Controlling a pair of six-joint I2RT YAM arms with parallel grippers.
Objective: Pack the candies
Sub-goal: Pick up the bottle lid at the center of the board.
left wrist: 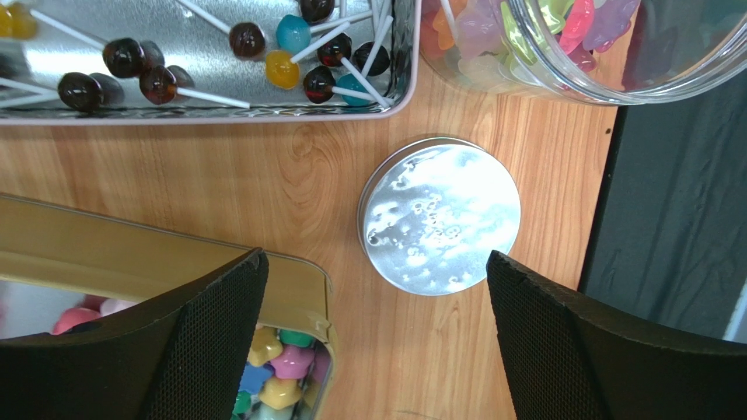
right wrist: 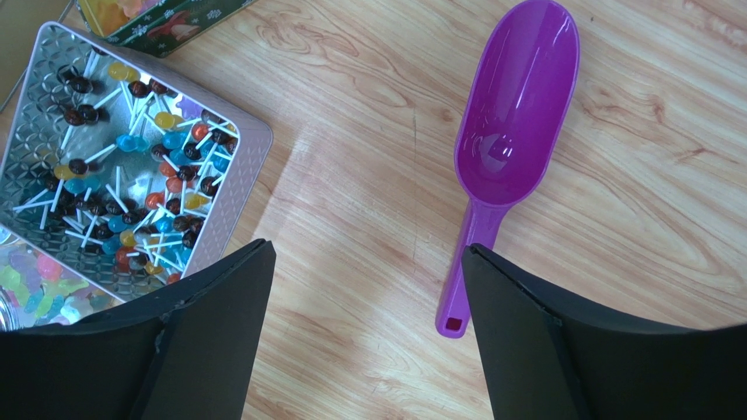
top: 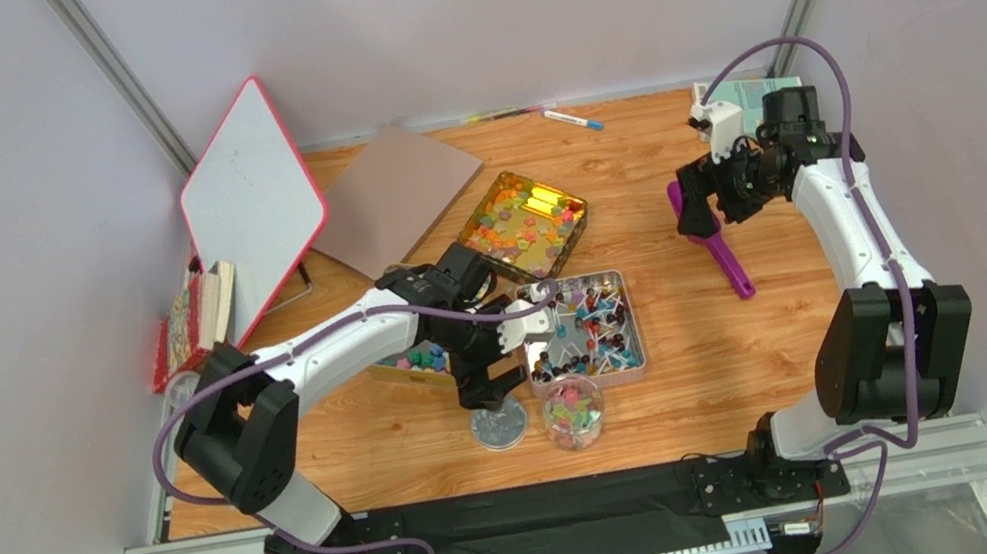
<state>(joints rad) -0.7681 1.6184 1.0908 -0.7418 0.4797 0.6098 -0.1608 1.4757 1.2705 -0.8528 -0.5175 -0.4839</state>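
Left pincer (left wrist: 375, 262) spread wide, empty, hovering over the round silver metal lid (left wrist: 438, 214) just left of the clear plastic jar (left wrist: 561, 79). Pastel candies (left wrist: 279, 372) sit in the gold-rimmed tin (left wrist: 302, 278), left of the jar past the lid; some are in the jar too. Left arm is nearer. Right pincer (right wrist: 368, 252) also spread, empty, well right of the jar over the purple plastic scoop (right wrist: 517, 114) — handle end toward the pincer, bare tabletop (right wrist: 368, 131) around it.
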